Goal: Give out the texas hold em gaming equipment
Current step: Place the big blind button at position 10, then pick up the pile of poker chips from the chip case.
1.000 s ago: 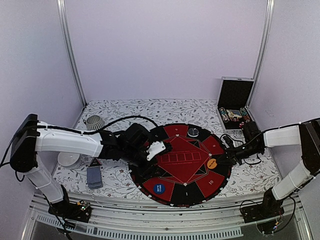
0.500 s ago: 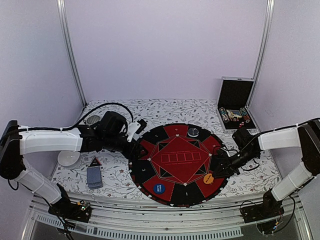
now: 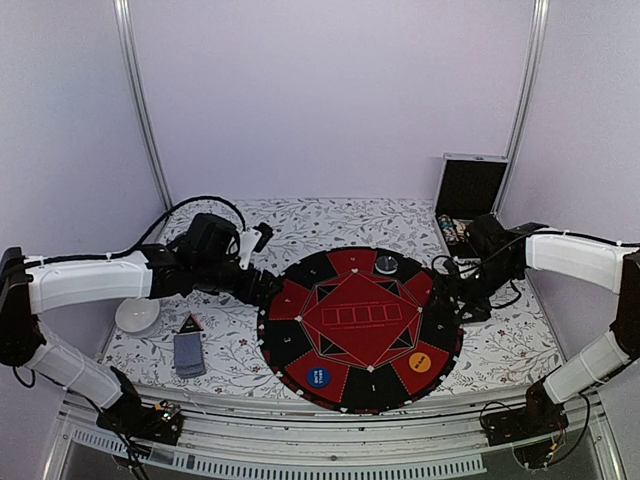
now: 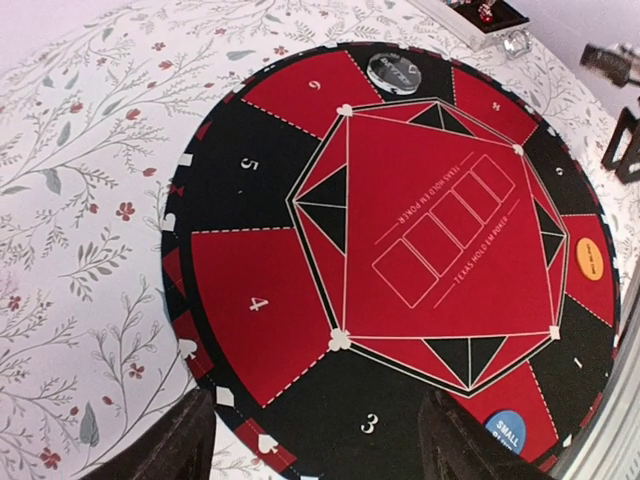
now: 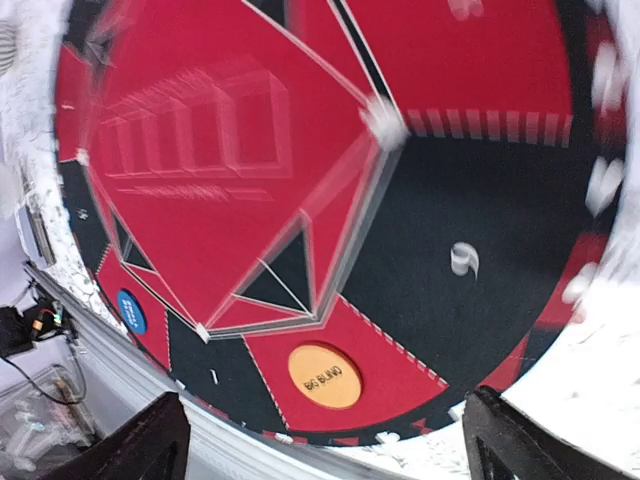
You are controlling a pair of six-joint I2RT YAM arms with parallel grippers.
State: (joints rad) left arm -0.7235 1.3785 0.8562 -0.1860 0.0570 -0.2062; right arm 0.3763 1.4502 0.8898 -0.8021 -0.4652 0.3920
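We see both tools spread with nothing between their fingers: the left gripper (image 4: 316,405) hovers at the round poker mat's (image 3: 345,300) left rim, the right gripper (image 5: 325,415) over its right side. Near the mat's front edge the orange marker disc (image 3: 420,361) and the blue marker disc (image 3: 318,377) lie well apart

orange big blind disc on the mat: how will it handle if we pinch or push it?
The orange disc lies flat and looks thin, so it probably won't roll or tip; a push would likely slide it across the round mat. Its low edge gives little to pinch, so a top-down grasp may slip. It looks small and rigid, likely light.
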